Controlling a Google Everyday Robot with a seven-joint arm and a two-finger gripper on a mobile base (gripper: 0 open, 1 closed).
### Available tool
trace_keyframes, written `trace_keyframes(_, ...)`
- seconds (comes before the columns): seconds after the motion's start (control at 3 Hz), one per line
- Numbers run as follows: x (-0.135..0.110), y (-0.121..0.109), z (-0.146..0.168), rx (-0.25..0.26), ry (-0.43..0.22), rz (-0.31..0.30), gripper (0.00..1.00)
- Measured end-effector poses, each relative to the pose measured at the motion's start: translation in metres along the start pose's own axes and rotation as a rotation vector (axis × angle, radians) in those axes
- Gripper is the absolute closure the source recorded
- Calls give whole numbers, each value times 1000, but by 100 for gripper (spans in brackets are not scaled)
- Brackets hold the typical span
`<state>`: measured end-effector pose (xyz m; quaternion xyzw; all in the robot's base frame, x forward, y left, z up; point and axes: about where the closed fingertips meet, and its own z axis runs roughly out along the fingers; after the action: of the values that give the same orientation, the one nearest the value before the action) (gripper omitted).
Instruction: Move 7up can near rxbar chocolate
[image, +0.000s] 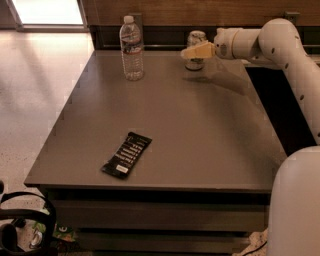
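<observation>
The 7up can (196, 38) stands upright at the far edge of the grey table (210, 130), right of centre. My gripper (194, 52) reaches in from the right and sits across the front of the can's middle, touching or nearly touching it. The rxbar chocolate (127, 154), a flat black wrapper with white text, lies near the table's front left, far from the can.
A clear plastic water bottle (131, 47) stands upright at the far left of the table, left of the can. My white arm (290, 55) spans the table's right side. A dark wall runs behind the table. A bag and clutter (25, 225) lie on the floor at the lower left.
</observation>
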<state>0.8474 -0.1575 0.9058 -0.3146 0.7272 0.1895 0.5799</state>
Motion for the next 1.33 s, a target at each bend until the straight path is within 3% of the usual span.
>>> trace_keyframes(1.33, 3, 10, 13, -21, 3, 3, 96)
